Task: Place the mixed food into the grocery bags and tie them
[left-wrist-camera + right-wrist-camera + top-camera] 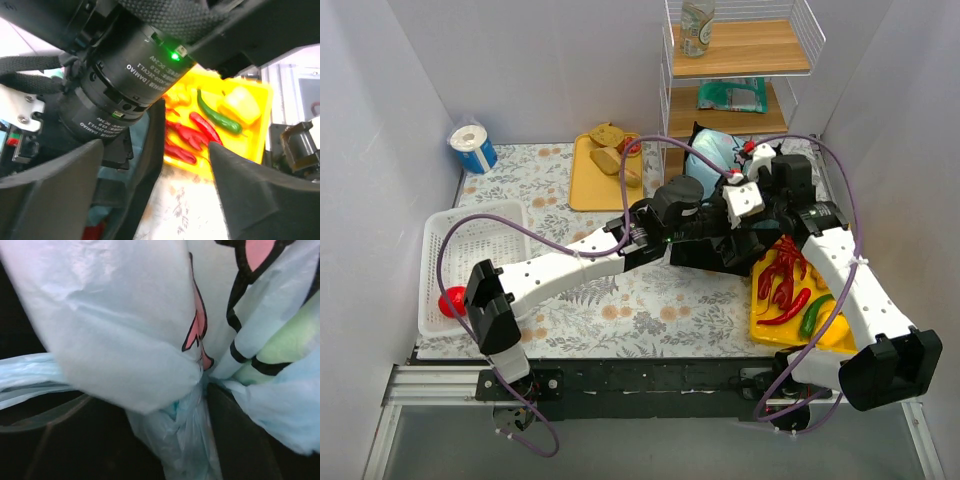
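The light-blue bag with cartoon prints point(712, 150) stands at the back middle and fills the right wrist view point(125, 325). My right gripper point(738, 172) point(192, 440) is open around its bunched plastic neck, a dark finger on each side. The black bag point(715, 256) lies under both wrists; its edge point(150, 160) runs between the fingers of my left gripper point(705, 222) point(155, 200), which is open and empty high above the table. Something red point(92, 232) shows low beside that edge. Bread pieces point(610, 157) lie on a yellow board.
A yellow tray point(765, 325) point(260, 127) at the right holds red chillies, a red crayfish and a green pepper point(215, 115). A white lattice basket point(470, 260) with a red ball in it sits left. A shelf point(740, 60) at the back holds a bottle and a green packet. A blue roll point(472, 147) stands back left.
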`<control>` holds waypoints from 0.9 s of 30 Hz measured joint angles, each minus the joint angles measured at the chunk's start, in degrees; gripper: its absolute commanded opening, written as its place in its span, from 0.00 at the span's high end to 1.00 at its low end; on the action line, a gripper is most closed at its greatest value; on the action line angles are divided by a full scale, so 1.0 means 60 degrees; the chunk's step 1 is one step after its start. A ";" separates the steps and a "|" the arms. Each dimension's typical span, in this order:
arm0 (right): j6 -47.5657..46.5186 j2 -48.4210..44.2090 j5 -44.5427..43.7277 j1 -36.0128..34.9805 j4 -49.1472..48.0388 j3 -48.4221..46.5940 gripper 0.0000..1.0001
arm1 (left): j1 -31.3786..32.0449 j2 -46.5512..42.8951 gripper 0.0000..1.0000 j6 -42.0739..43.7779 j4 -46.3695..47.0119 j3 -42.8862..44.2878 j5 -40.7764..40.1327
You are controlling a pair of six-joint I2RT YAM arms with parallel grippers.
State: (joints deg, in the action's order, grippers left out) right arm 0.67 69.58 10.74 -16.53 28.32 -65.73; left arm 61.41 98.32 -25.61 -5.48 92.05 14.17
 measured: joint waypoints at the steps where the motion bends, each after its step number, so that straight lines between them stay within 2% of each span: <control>1: -0.0055 0.0029 0.0036 0.0007 0.0277 -0.0335 0.11 | 0.0007 -0.0117 0.02 -0.0069 0.0098 0.0018 0.0015; 5: -0.0240 0.0189 0.0229 0.0004 0.1206 -0.1610 0.08 | -0.0127 -0.0692 0.02 -0.0444 0.0441 0.0044 -0.0029; 10: -0.0375 0.0342 0.0259 0.0321 0.1789 -0.2761 0.08 | -0.0936 -0.1657 0.02 -0.1035 0.0743 -0.0288 -0.0025; 15: -0.0288 0.0310 0.0816 0.0805 0.1639 -0.3756 0.08 | -0.2809 -0.2444 0.02 -0.2033 0.0659 -0.0962 -0.0277; 20: 0.0117 0.0193 0.1144 0.1413 0.1009 -0.3770 0.08 | -0.4714 -0.2761 0.02 -0.3508 0.0033 -0.1501 -0.0790; 23: 0.0397 -0.0168 0.1056 0.1916 0.0346 -0.3282 0.07 | -0.6087 -0.3162 0.02 -0.4481 -0.0350 -0.2138 -0.0831; 27: 0.0645 -0.1435 0.0390 0.2320 -0.0233 -0.2189 0.06 | -0.8145 -0.4379 0.02 -0.5472 -0.1071 -0.3348 -0.1064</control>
State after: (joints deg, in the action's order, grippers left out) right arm 4.54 60.97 13.08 -2.61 26.92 -78.87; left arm 12.53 72.05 -58.43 -11.90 71.96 7.79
